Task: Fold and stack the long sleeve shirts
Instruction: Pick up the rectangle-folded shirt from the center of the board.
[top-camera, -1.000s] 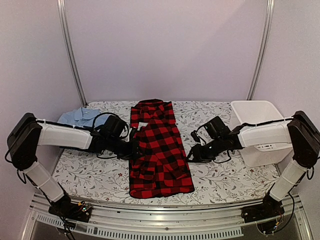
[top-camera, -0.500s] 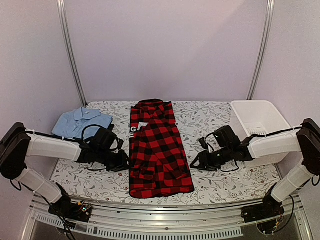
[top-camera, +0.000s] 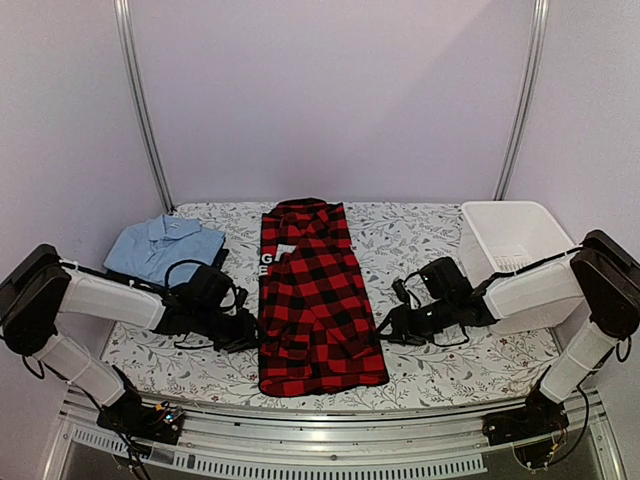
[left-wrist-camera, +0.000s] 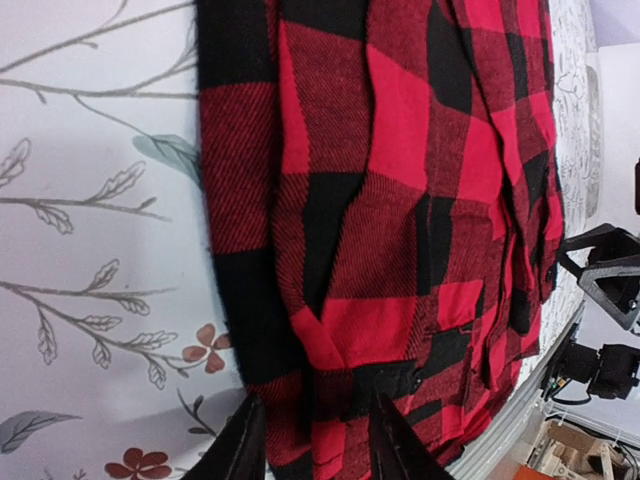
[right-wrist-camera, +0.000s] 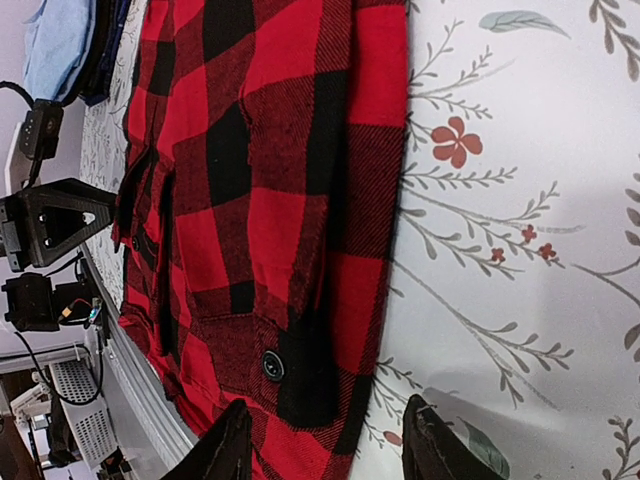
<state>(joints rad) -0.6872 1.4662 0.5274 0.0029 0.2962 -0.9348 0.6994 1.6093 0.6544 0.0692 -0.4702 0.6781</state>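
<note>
Centrally, the red-and-black checked flannel shirt (top-camera: 320, 310) lies flat on the floral-print table (top-camera: 430, 235) as a long narrow strip, collar at the far end and hem at the near edge. Its sleeves are folded in on top of the body, with the cuffs toward the hem. A black patch with white lettering (top-camera: 270, 258) shows at its upper left edge, and only part of the lettering can be read.

The left gripper (top-camera: 246, 330) sits low just beside the shirt's left edge, and the right gripper (top-camera: 386, 325) sits just beside its right edge, both level with the lower half. In the left wrist view the left gripper (left-wrist-camera: 315, 445) has its jaws spread, with the flannel's edge showing between them. In the right wrist view the right gripper (right-wrist-camera: 325, 445) is likewise released, wide apart over the buttoned border. Neither holds cloth.

The lengthwise fold appears finished. The step in hand is probably the crosswise fold, which calls for both claws to pinch the side edges together and carry the hem up toward the collar.

At far left rests the folded light blue collared shirt (top-camera: 160, 245). A dark navy garment (right-wrist-camera: 105, 60) shows only as a sliver beside it. The white plastic basket (top-camera: 510, 230) stands at far right. Whether any fingertip touches the fabric cannot be told.
</note>
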